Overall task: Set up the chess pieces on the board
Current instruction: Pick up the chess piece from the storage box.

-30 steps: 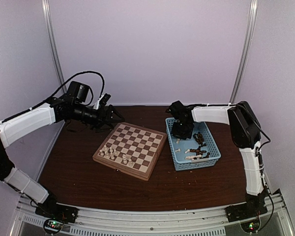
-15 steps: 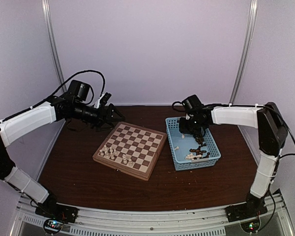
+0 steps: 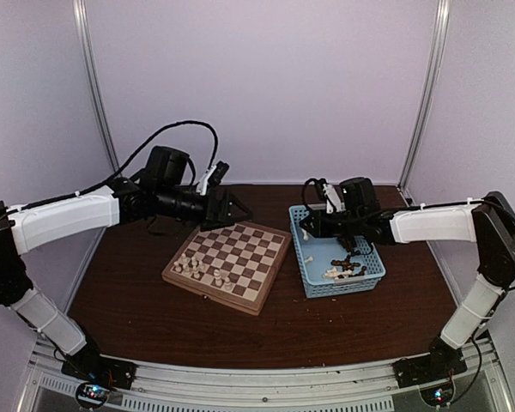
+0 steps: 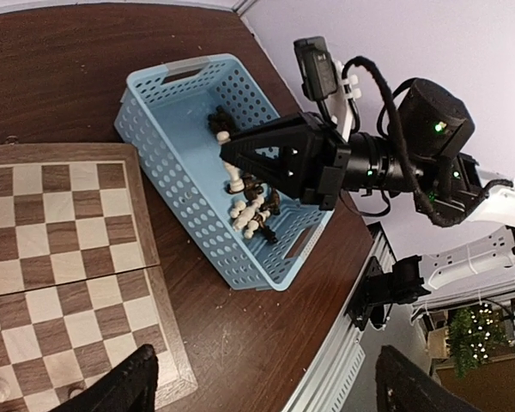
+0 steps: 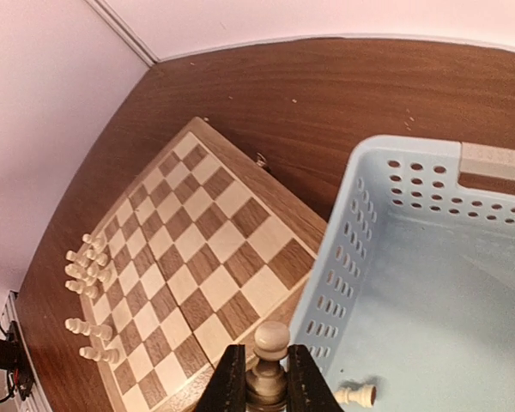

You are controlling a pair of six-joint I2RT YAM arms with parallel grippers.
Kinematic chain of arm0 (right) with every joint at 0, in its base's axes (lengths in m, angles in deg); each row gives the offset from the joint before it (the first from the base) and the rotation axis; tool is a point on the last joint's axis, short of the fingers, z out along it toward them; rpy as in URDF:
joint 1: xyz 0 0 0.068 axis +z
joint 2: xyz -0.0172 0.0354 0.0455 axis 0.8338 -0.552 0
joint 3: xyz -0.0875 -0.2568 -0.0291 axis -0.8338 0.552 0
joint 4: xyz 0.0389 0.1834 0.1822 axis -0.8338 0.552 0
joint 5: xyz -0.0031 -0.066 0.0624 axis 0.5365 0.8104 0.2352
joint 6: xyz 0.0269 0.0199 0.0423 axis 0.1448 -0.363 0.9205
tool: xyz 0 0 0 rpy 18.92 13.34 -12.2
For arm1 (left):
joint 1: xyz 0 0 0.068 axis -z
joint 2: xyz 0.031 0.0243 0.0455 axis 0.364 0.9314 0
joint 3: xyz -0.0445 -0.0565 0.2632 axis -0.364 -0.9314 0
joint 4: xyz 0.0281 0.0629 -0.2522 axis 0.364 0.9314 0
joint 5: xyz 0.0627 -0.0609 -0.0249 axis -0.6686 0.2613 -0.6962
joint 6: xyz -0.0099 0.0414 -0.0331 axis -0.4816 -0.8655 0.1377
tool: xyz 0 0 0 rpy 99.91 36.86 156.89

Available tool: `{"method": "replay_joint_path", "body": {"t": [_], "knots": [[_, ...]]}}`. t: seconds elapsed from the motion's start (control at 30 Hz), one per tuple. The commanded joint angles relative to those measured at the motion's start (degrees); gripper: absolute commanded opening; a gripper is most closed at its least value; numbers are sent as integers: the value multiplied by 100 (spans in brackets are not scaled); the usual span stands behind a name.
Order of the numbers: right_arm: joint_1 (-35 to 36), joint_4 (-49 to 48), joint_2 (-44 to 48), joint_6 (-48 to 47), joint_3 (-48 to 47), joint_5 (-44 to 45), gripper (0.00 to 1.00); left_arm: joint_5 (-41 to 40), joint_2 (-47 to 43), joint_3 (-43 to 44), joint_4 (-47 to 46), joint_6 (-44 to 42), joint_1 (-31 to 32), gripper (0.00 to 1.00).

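Note:
The board (image 3: pixel 227 262) lies left of centre, with several cream chess pieces (image 3: pixel 197 268) standing near its front-left corner. More cream and dark pieces (image 3: pixel 343 266) lie in the basket. My right gripper (image 3: pixel 307 230) hovers over the basket's left rim, shut on a cream pawn (image 5: pixel 271 342) that stands upright between its fingers (image 5: pixel 232 382). The board (image 5: pixel 189 249) is just beyond the pawn. My left gripper (image 3: pixel 240 213) hangs above the board's far edge, open and holding nothing. Its fingertips (image 4: pixel 124 390) frame the board's corner (image 4: pixel 60 257) and bare table.
A light-blue perforated basket (image 3: pixel 373 253) stands right of the board, almost touching it, and a cream piece (image 5: pixel 356 395) lies on its floor. Purple walls close the back and sides. A metal rail (image 3: pixel 266 386) runs along the near edge.
My right gripper lifted out of the basket with the pawn and swung left to the basket's left rim. My left arm swept right along the board's far edge, its jaws a little narrower.

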Motion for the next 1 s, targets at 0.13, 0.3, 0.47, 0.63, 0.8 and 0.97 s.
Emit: {"method": "replay_joint_path", "body": {"t": [0.13,0.3,0.47,0.63,0.8,0.97], "knots": [[-21,-1631,618,303,377,-859,15,-849,782,117,-1415,-221,887,82],[-6,-2354,814,903,688,-1245,15,-819,1169,267,-1959,-138,1052,72],[93,-3023,923,1314,948,-1486,15,-703,1423,538,-2227,-55,1149,67],[170,-3382,978,1422,1097,-1633,15,-642,1580,721,-2279,1,1195,61],[206,-3717,990,1572,1181,-1740,15,-579,1739,807,-2274,110,1205,54],[256,-3843,966,1636,1188,-1827,15,-560,1787,820,-2342,172,1223,46]]}}
